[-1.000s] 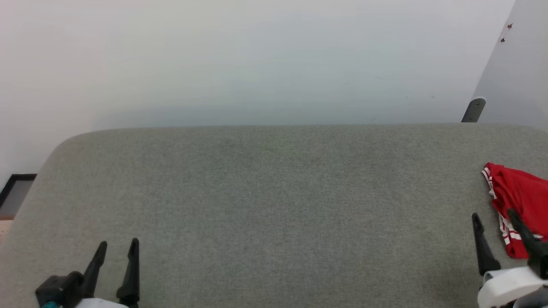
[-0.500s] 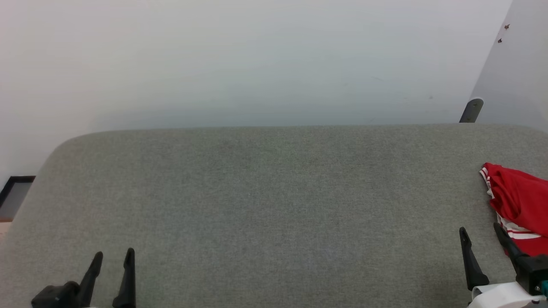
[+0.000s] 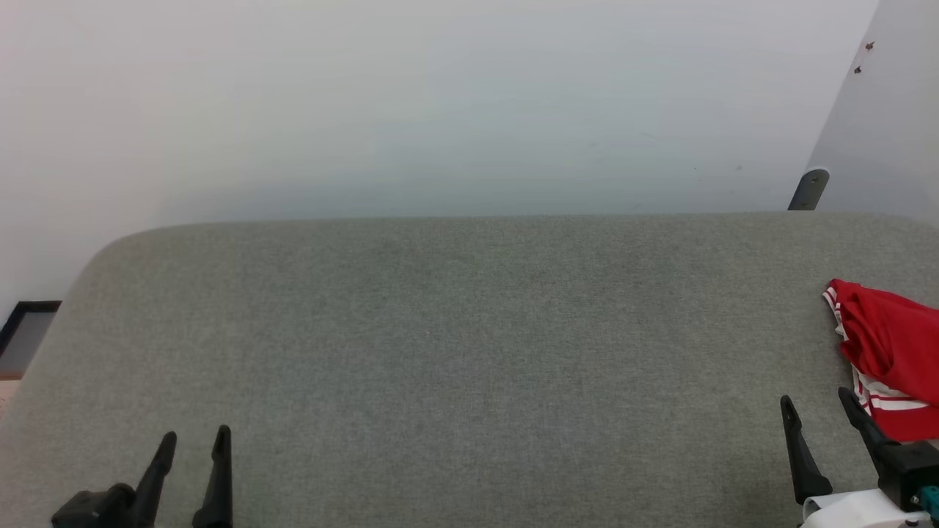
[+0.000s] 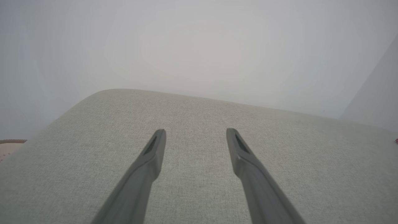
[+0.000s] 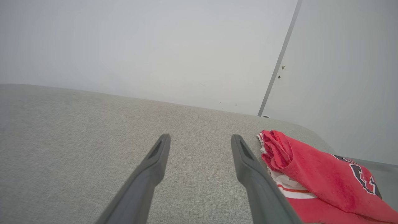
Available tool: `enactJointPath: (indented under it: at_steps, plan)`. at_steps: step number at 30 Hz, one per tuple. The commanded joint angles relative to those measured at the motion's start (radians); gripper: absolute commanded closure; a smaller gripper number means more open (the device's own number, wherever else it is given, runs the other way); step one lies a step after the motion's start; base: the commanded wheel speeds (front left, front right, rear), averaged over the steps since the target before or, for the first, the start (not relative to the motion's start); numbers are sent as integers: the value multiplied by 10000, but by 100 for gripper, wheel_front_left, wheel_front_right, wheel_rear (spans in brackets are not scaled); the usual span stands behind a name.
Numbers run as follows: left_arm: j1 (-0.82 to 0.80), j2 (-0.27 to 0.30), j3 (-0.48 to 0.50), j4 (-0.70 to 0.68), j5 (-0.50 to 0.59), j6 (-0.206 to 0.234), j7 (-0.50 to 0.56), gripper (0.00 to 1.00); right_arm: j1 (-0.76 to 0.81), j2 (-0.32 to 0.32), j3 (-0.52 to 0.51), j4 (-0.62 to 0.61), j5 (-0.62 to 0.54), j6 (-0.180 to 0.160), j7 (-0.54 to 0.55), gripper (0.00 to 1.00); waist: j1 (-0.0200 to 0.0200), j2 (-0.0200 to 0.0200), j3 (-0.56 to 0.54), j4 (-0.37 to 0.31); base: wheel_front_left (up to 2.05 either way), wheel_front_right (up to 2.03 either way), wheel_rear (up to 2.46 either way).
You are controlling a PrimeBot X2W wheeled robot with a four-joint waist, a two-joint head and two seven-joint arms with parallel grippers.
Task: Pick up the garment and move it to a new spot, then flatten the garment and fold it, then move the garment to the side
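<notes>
Leftmost, the left hand [image 3: 196, 433] is at the near edge of the grey worktop [image 3: 469, 330]. Its fingers are apart and hold nothing. It lies well apart from the garment [image 3: 891, 345], with the whole bare width of the worktop between them.

Further right, the right hand [image 3: 816, 396] is the nearer of the two to the garment. Its fingers are likewise spread and empty, and it stands just beside the garment on the garment's left, at its near end. In the head view, the tip of the finger nearer the garment comes close to the striped trim [image 3: 873, 400]. Whether it touches the cloth cannot be told.

Rightmost, the garment lies bunched at the right end of the worktop, cut off by the right edge of the head view. In the right wrist view a rolled red fold [image 5: 276, 149] faces the hand. The cloth then runs away from the hand toward the lower right, with black lettering [image 5: 362, 177] at its far part. Its long axis appears to slant away from the fingers, though its full extent is out of frame.

As a judgement, the coming grasp falls to the right hand, which would need a short shift to its right to bring the fold between its fingers.
</notes>
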Motion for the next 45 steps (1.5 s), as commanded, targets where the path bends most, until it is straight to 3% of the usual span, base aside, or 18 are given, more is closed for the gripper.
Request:
enactJointPath:
  at_steps: [1, 11, 12, 16, 45]
  plan:
    - [117, 4, -1, -58, -39, -29, 11, 0, 101, 34, 15, -36, 73, -15, -39, 0, 0, -1, 2, 6, 0, 0, 0]
    - [166, -64, 106, -188, 100, -30, 11, 0, 102, 57, -22, -13, 78, -14, -37, 0, 0, -1, -2, 28, 0, 0, 0]
    - [109, -38, 92, -167, 112, 0, 1, 100, 13, 18, -20, -3, 19, 0, 2, 100, 0, -1, -1, 29, 0, 0, 0]
    - [241, -301, 11, 159, 13, 2, 34, 100, 142, 163, -31, 347, 88, 0, 93, 100, 0, -1, 1, 29, 0, 0, 0]
    - [-452, -1011, 298, -9, -4165, -10, 1367, 100, -202, 648, -349, 3, 5474, -3, 1392, 100, 0, -1, 162, -37, 0, 0, 0]
